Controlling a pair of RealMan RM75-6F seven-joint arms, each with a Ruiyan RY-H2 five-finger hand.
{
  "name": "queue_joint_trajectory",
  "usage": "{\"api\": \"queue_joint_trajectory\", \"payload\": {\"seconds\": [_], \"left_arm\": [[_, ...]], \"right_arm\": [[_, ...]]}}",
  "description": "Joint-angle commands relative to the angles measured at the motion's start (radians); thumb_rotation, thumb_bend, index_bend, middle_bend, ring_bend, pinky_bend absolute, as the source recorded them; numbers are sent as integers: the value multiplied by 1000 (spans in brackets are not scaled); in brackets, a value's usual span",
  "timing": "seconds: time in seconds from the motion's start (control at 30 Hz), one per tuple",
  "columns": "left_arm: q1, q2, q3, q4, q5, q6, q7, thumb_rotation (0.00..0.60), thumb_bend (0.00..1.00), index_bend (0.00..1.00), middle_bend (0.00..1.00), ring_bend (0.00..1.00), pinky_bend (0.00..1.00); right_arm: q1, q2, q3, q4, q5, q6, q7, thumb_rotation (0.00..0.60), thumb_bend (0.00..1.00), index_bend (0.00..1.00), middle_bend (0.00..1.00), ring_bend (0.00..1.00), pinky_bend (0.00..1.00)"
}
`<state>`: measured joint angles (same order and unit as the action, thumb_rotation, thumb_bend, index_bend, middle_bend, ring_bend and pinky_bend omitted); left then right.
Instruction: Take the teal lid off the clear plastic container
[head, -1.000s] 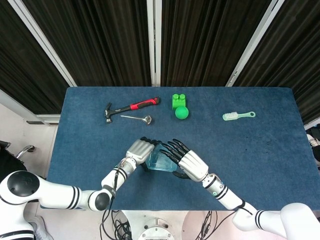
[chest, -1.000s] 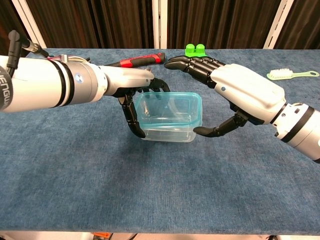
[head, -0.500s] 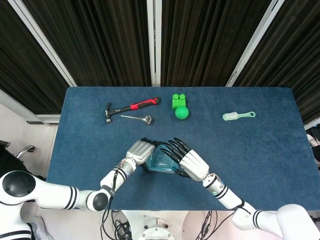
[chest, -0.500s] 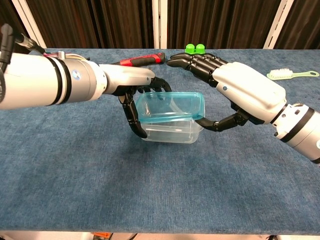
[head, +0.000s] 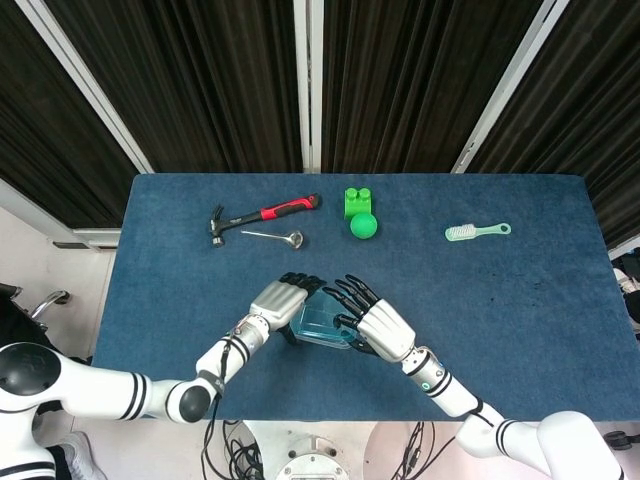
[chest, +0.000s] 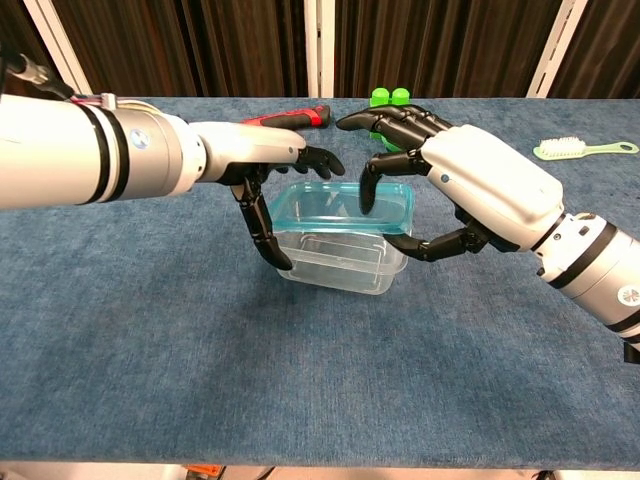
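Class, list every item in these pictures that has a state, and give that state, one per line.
Teal lid: lifted off, tilted above the container.
Clear plastic container: open, on the table.
Right robot hand: grips the lid.
Left robot hand: fingers against the container's left side.

Illumination is even and diffuse in both views, apparently from overhead. The blue table (head: 520, 290) is uniformly lit, with only soft, short shadows beneath the hands and the clear container (chest: 335, 260). The white shell of the right hand (chest: 480, 185) carries mild highlights (no clipping). The dark curtains (head: 220, 70) hold little detail. Focus is sharp throughout; the chest view shows slight wide-angle stretching at its edges.
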<state>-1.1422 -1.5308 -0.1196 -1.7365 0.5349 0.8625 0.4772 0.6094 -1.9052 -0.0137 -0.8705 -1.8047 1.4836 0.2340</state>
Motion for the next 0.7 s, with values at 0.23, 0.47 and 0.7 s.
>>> {"api": "queue_joint_trajectory", "payload": {"seconds": [0.23, 0.47, 0.7], "left_arm": [[41, 26, 18, -26, 41, 63, -14, 600, 0, 0, 0, 0, 8], [111, 79, 44, -78, 86, 176, -14, 600, 0, 0, 0, 0, 7], [201, 141, 65, -115, 174, 264, -48, 600, 0, 0, 0, 0, 7]], "right_arm": [[10, -69, 32, 89, 8, 63, 49, 600, 436, 787, 202, 0, 0], [28, -129, 59, 177, 8, 131, 78, 600, 514, 856, 258, 0, 0], [54, -201, 110, 281, 32, 210, 111, 600, 515, 877, 284, 0, 0]]}}
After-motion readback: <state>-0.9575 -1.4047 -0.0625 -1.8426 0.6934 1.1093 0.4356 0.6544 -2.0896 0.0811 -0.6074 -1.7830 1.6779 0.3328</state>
